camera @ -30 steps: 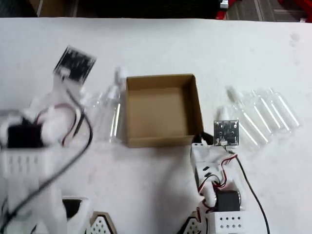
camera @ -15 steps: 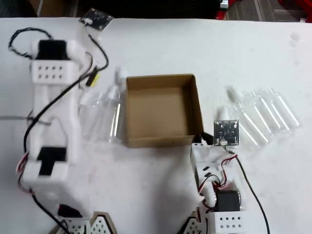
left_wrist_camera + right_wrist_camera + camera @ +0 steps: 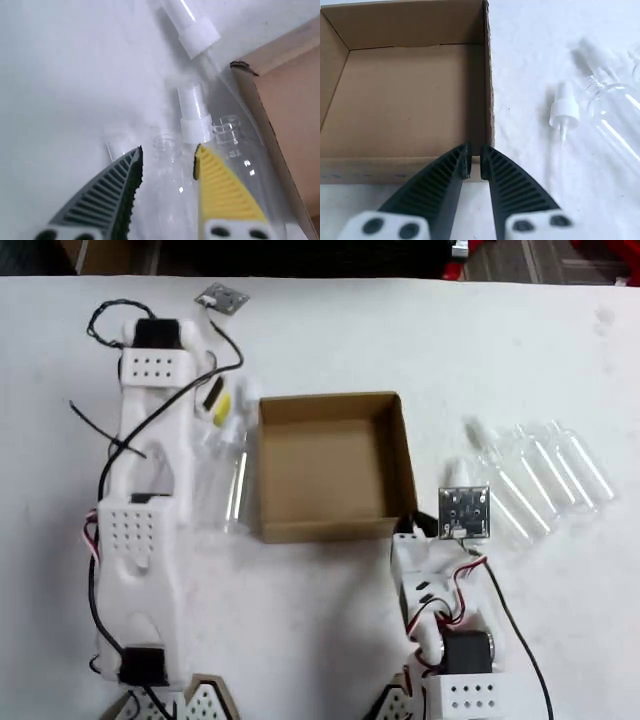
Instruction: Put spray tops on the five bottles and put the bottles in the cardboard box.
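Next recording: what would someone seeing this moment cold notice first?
The open cardboard box in the middle of the table, with nothing in it, stands out first. The left arm lies stretched out alongside it, the open left gripper hanging over clear bottles by the box's left wall. Right of the box lies a row of bottles, with a loose spray top beside it.

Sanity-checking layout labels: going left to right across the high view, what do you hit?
left arm → left bottle group → cardboard box → right arm → right bottle group
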Controlling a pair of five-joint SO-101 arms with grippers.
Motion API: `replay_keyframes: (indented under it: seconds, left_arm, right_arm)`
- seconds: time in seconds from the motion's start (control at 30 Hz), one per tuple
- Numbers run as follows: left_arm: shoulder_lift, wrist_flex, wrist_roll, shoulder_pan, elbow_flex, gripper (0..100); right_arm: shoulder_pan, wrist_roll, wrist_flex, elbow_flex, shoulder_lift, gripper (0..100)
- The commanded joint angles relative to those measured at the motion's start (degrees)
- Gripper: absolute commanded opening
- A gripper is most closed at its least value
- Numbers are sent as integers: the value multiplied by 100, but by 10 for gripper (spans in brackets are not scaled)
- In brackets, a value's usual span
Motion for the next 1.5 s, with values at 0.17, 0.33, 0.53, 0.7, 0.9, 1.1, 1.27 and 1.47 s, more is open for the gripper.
replay_keyframes:
  seconds: [0.17,0.33,0.53,0.7,0.9,1.1,1.27,1.47]
  left_arm:
    - [743,70,123,-48,-888,165]
    - [866,193,123,-57,-897,169]
    - [884,132,132,-268,-879,169]
    - [892,141,123,-303,-870,169]
    - [910,132,132,-277,-862,169]
    - [1253,132,132,-277,-932,168]
    - [1253,132,132,-242,-932,165]
    - [1244,193,158,-92,-1152,27]
  right_arm:
    - [40,62,-92,26,-13,22]
    - [40,62,-92,26,-13,22]
    - [40,62,-92,26,-13,22]
    - [31,62,-92,26,-13,22]
    - [40,62,-92,26,-13,22]
    - [40,62,-84,26,-13,22]
    - [40,62,-84,26,-13,22]
    - [40,62,-84,26,-13,22]
